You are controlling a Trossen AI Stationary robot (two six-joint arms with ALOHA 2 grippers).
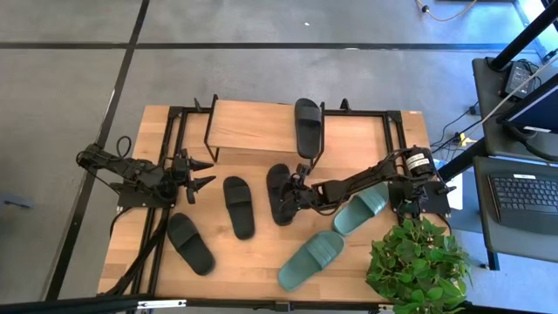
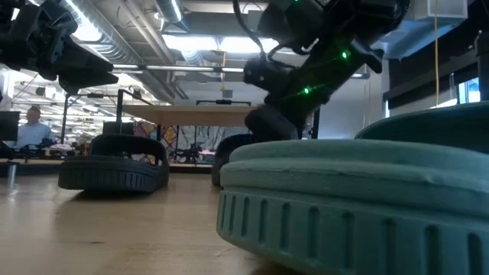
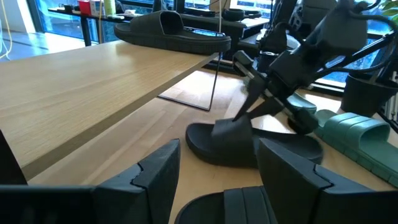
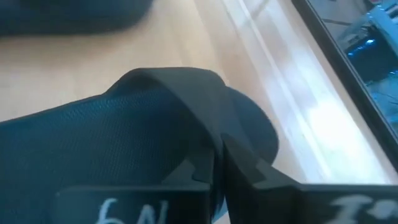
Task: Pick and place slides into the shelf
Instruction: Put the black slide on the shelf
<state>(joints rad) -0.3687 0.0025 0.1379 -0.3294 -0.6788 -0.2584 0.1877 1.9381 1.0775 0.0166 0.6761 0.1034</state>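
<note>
Overhead, found the right gripper (image 1: 295, 185) stretched to mid-table and clamped on the strap of a black slide (image 1: 281, 194) lying just in front of the shelf (image 1: 253, 122). Showed a second black slide (image 1: 308, 125) already lying across the right end of the shelf's plank top. Left two more black slides (image 1: 237, 206) (image 1: 190, 243) on the table (image 1: 166, 122) toward the left, and two green slides (image 1: 360, 212) (image 1: 311, 259) toward the right, beside a potted plant (image 1: 417, 262). Placed the left gripper (image 1: 199, 174) near the shelf's left legs, fingers apart, holding nothing.

At table height, filled the foreground with the ribbed sole of a green slide. Set the right arm, dotted with green lights, down over the dark slide behind it, with a person (image 2: 30, 126) seated far back in the room.

From the left wrist, framed that arm's own spread fingers (image 3: 155, 180) high over the wood. Looked along the plank to the shelved slide, and across to the right gripper pinching the black slide's strap.

From the right wrist, pressed both dark fingers (image 4: 261, 174) together over the strap's edge, with the slide resting on the table.
</note>
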